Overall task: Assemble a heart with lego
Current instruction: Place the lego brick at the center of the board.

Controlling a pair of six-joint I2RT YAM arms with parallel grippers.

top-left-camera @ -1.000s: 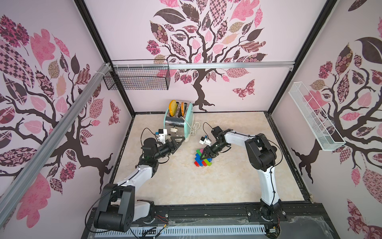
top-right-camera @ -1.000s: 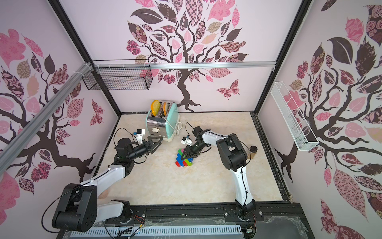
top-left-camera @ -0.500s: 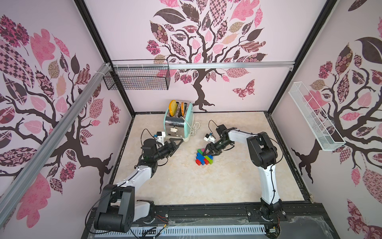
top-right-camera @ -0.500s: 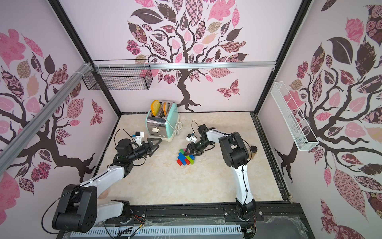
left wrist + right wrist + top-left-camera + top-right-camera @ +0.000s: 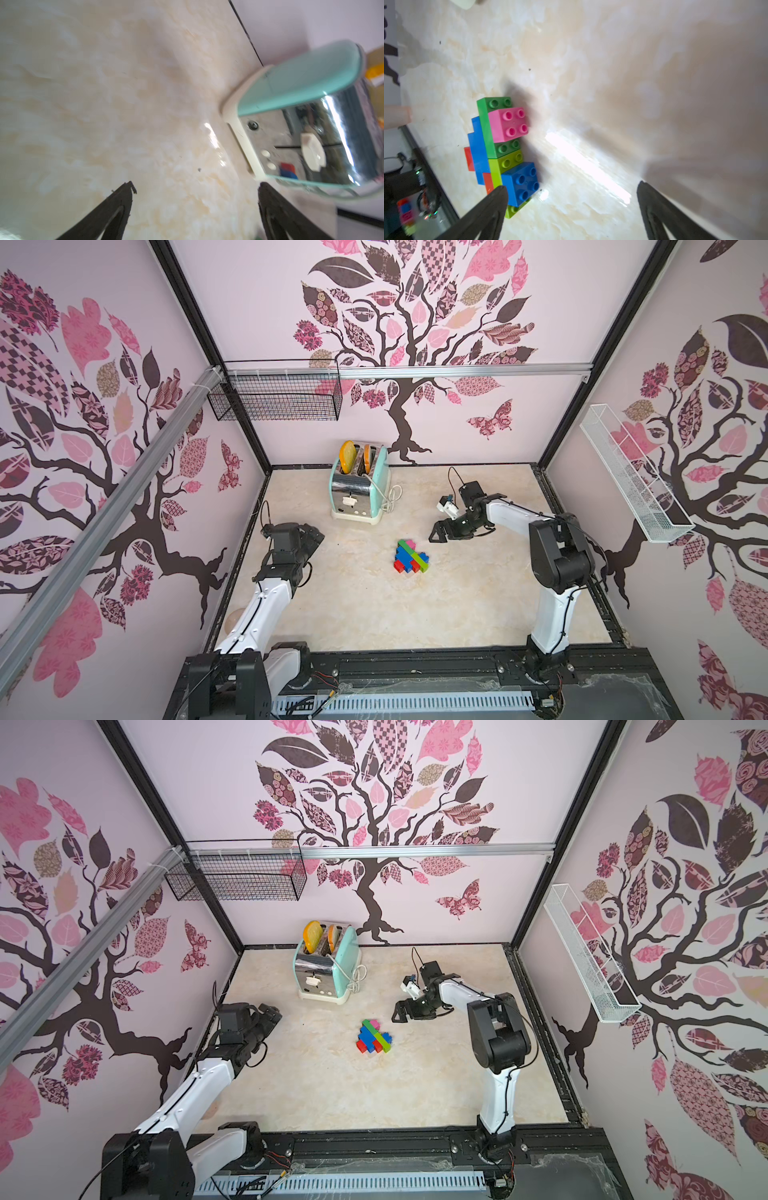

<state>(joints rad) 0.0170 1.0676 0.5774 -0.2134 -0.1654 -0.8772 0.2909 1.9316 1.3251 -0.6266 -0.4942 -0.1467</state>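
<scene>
Pink walls (image 5: 257,302) with tree decals (image 5: 401,414) enclose a cream marbled table (image 5: 374,614). A black wire basket (image 5: 276,400) hangs above its back left corner; a mint toaster (image 5: 360,485) stands by the back edge.

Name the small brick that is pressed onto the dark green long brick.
The pink small brick. It sits on the studs of the dark green long brick, while the blue small brick sits on the lime long brick.

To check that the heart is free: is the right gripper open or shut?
Open. In its wrist view the right gripper shows fingers wide apart, only table between; the heart lies outside them.
</scene>
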